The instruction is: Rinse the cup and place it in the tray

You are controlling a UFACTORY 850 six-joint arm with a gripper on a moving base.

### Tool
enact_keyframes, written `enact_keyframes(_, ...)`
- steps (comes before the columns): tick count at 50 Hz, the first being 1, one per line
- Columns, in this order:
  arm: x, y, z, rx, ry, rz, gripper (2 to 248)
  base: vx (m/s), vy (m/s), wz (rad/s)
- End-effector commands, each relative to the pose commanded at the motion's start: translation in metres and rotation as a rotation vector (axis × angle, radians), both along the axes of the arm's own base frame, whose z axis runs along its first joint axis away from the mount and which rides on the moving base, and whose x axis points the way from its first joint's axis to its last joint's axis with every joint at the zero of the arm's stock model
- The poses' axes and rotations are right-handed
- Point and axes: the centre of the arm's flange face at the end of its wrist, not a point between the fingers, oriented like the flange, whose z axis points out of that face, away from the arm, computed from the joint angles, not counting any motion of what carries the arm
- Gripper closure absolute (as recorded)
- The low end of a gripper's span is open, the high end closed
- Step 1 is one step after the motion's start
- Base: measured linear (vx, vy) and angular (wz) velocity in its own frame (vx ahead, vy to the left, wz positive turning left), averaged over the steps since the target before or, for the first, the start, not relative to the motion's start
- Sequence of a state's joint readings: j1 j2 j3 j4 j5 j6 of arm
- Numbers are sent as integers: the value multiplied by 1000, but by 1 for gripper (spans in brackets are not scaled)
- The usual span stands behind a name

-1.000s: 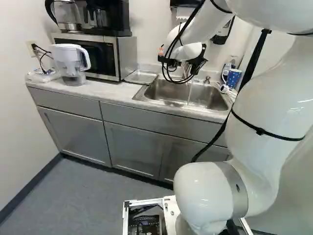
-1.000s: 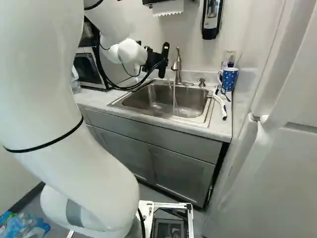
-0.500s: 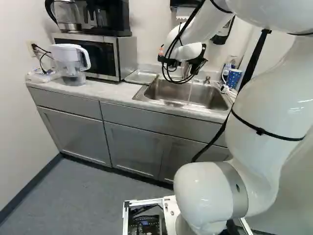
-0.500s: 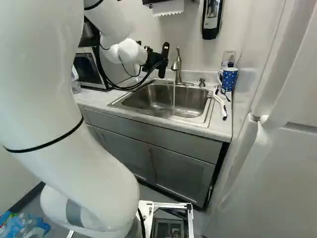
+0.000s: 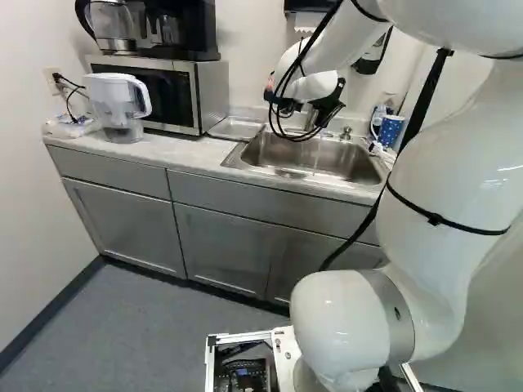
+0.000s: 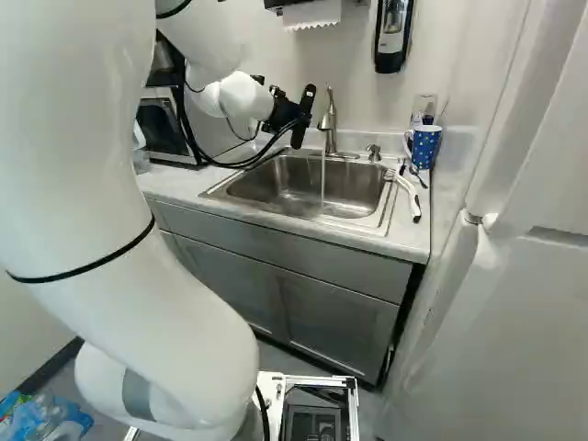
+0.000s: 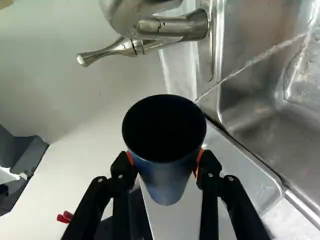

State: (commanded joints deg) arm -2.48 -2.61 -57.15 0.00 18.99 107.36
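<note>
Cup clamped in gripper, water running at sink

Gripper [image 6: 298, 116]: fingers part-way open, about the cup's width apart, orange pads [image 7: 199, 161] pressed to its wall from two sides. Holds dark blue cup [image 7: 167, 181]; its mouth faces the wrist camera, interior dark, contents not readable.

Position: cup near the faucet [image 6: 329, 126], toward the tray side of the sink [image 6: 276, 195]. Water stream [image 6: 322, 177] falls from the spout into the basin; in the wrist view it shows beside the cup's rim. Cannot tell whether any water touches the cup.

Tray [image 5: 235, 128]: on counter [image 5: 176, 152], just beside the sink, microwave [image 5: 210, 91] on its other side. White pitcher [image 5: 117, 100] stands in front of the microwave. Blue spotted mug [image 6: 425, 147] stands at the sink's opposite end.
</note>
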Motion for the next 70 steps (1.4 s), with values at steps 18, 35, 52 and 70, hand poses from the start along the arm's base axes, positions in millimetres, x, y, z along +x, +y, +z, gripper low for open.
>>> enact_keyframes(18, 0, 0, 0, -17, 1, 5, 125, 0, 0, 0)
enact_keyframes(35, 0, 0, 0, -172, 7, 51, 125, 0, 0, 0)
enact_keyframes(52, 0, 0, 0, -343, 15, 102, 125, 0, 0, 0)
enact_keyframes(70, 0, 0, 0, -524, 23, 155, 125, 0, 0, 0)
